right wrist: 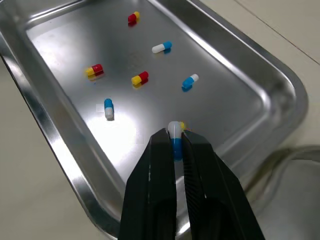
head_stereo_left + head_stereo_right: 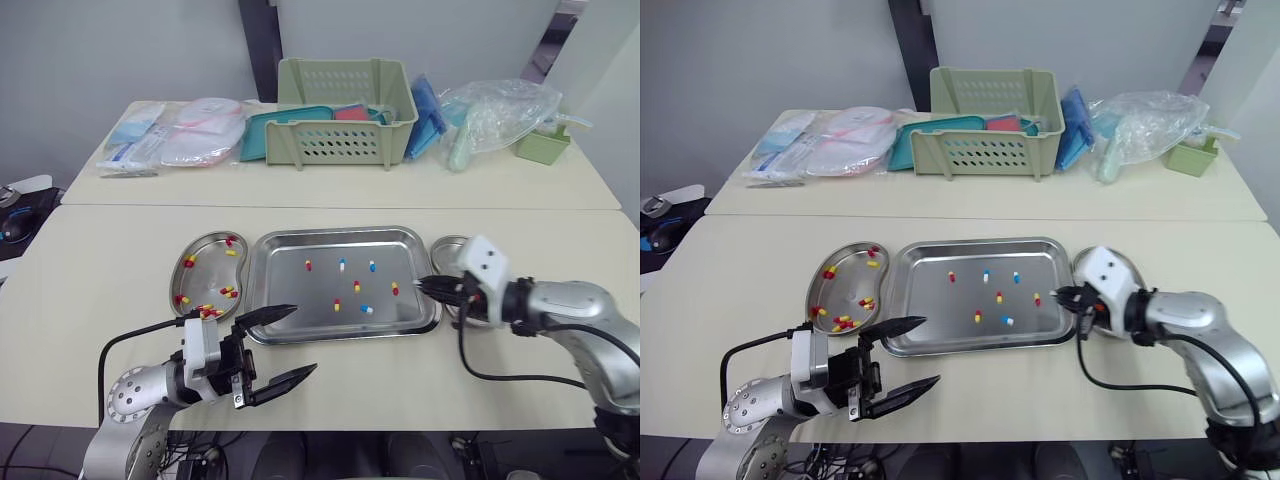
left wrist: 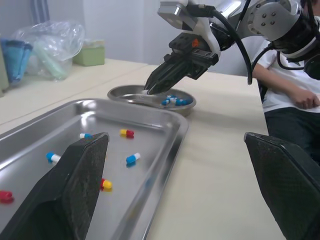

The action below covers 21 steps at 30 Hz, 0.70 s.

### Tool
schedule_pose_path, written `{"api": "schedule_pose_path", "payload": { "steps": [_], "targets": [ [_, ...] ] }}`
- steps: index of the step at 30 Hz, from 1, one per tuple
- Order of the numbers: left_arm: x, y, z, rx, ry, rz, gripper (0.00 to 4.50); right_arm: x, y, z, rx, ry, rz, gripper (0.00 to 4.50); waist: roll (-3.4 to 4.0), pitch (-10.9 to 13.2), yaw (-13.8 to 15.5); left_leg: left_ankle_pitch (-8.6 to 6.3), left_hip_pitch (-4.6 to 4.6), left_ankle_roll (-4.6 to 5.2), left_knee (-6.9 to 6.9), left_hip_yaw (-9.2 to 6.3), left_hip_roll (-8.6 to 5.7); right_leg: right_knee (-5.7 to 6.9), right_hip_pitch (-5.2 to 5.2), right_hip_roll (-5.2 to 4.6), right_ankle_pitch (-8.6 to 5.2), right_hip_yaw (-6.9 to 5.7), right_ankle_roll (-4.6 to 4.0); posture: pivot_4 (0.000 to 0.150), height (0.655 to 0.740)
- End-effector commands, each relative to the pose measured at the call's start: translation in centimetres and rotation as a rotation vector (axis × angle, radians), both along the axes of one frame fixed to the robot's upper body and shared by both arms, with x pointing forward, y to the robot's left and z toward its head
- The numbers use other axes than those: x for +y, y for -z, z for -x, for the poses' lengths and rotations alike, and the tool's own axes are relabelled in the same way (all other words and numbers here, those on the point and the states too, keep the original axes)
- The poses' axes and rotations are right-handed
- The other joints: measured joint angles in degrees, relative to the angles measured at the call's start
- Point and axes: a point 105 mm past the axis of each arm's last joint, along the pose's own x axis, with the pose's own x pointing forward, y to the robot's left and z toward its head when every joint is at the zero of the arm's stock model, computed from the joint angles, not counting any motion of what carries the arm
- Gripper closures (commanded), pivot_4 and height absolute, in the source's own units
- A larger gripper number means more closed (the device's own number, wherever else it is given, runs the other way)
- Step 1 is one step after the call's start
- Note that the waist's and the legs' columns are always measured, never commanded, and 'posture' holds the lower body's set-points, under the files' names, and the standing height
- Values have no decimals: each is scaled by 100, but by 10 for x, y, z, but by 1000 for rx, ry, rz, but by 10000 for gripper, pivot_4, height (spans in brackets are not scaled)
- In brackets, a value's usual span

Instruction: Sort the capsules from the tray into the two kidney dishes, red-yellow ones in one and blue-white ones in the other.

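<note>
My right hand (image 1: 175, 139), closed on a blue-white capsule (image 1: 174, 129) held lengthwise, hangs over the tray's (image 1: 292, 92) right rim, the blue-white kidney dish (image 3: 120, 92) just beyond that rim.

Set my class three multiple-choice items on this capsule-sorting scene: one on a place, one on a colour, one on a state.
1. The sorted red-yellow capsules lie in: A the left kidney dish; B the right kidney dish; C the basket.
2. The capsule in the right tool is: A red-yellow; B blue-white; C green.
3. The left tool is: A open; B shut on a capsule; C shut, empty.
1 A, they pile there; 2 B, those colours show in its grip; 3 A, its fingers stand apart.
</note>
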Motion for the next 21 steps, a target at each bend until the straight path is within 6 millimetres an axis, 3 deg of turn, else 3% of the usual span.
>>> {"api": "schedule_pose_path", "payload": {
  "steps": [1,5,11,21],
  "targets": [
    [-5,-7,5,-44,47,34,0,-34,-9,3,-37,122,24,44662,0,0,24,0,0,0,0,1,-2,-2,3,-1,0,0,0,1500,7400],
    [-9,-7,5,-57,70,38,0,-62,1,4,-16,224,40,44662,0,0,13,0,3,0,0,1,-1,-4,6,-1,0,-1,0,1500,7400],
    [-15,-10,3,-71,75,42,0,-72,11,1,6,279,23,44662,0,0,14,0,19,0,-1,5,-1,-3,17,-1,0,4,0,1500,7400],
    [-11,-13,0,-70,31,46,0,-74,4,-1,-33,273,14,16737,0,0,16,0,18,0,0,4,-1,-4,19,-1,0,3,0,1500,7400]
  ]
}}
